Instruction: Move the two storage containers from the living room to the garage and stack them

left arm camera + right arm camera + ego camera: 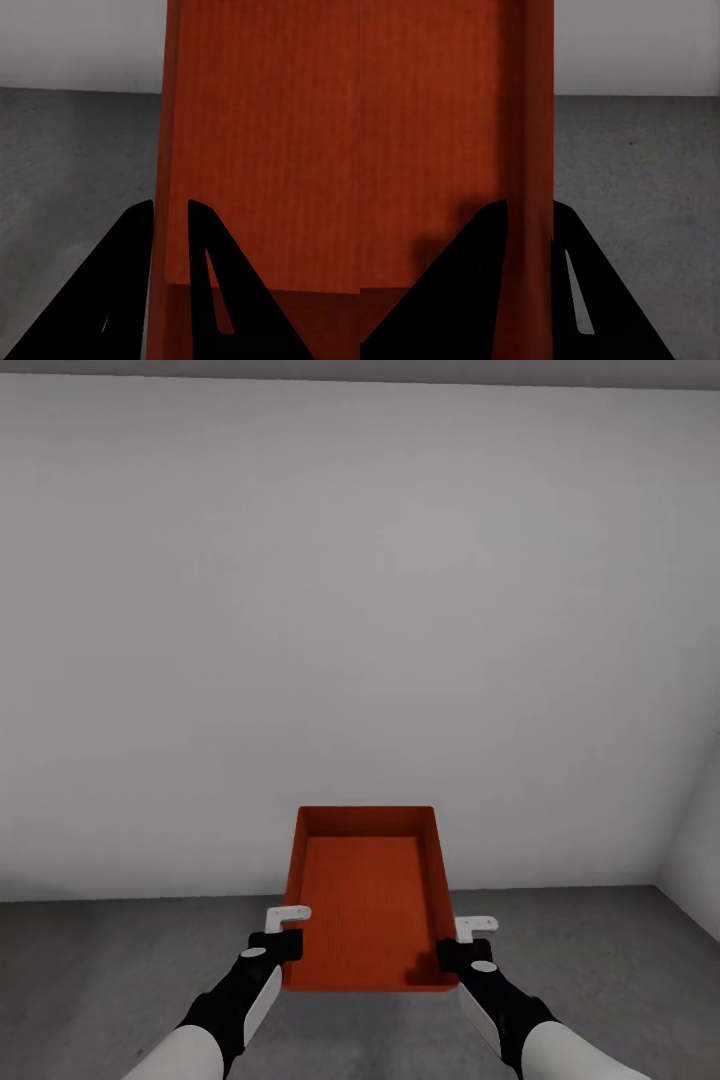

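One red-orange storage container (368, 900), open-topped and empty, is held up in front of me over the dark grey concrete floor (120, 970) of the garage. My left gripper (284, 944) is shut on its left wall near the near corner, and that wall (166, 180) runs between the two black fingers (127, 285). My right gripper (452, 956) is shut on the right wall (534, 150), one finger (472, 285) inside and one outside. The second container is out of view.
A plain white-grey wall (360, 610) stands straight ahead, meeting the floor a little beyond the container. Another wall (700, 840) angles in at the far right, forming a corner. Open concrete lies to both sides of the container.
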Controlling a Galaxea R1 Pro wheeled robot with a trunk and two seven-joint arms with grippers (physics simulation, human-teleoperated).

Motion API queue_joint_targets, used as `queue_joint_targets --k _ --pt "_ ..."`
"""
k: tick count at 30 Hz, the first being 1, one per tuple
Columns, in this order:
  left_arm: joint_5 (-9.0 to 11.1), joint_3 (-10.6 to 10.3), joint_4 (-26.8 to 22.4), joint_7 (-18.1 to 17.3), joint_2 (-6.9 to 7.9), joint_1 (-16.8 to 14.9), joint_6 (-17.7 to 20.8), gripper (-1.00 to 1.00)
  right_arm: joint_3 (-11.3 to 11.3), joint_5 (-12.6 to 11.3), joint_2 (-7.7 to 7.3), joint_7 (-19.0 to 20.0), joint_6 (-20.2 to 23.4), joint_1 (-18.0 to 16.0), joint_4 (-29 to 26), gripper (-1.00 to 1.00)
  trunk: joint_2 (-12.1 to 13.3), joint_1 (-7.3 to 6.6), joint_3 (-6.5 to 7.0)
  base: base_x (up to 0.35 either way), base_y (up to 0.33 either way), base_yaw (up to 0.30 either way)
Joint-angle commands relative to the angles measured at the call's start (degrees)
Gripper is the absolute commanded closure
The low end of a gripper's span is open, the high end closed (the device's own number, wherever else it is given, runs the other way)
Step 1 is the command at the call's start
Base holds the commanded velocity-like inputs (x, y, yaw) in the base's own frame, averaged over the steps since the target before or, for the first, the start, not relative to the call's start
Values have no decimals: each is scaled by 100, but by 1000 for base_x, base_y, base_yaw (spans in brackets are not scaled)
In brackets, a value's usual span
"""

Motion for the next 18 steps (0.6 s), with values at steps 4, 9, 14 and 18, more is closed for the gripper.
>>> queue_joint_targets --k 4,9,14,18 --pt "-100 188 -32 401 14 -2 -1 100 -27 -134 -5 -2 20 -1 3 100 -5 2 -2 0 0 0" --pt "-100 188 -32 401 14 -2 -1 100 -31 -134 -9 3 45 -1 3 100 -5 2 -3 0 0 0" --pt "-100 188 -32 401 14 -2 -1 100 -33 -134 -11 6 47 -1 3 100 -5 2 -31 0 0 0" --pt "-100 188 -32 401 15 -2 -1 100 -30 -134 -12 7 38 -1 3 100 -5 2 -65 0 0 0"
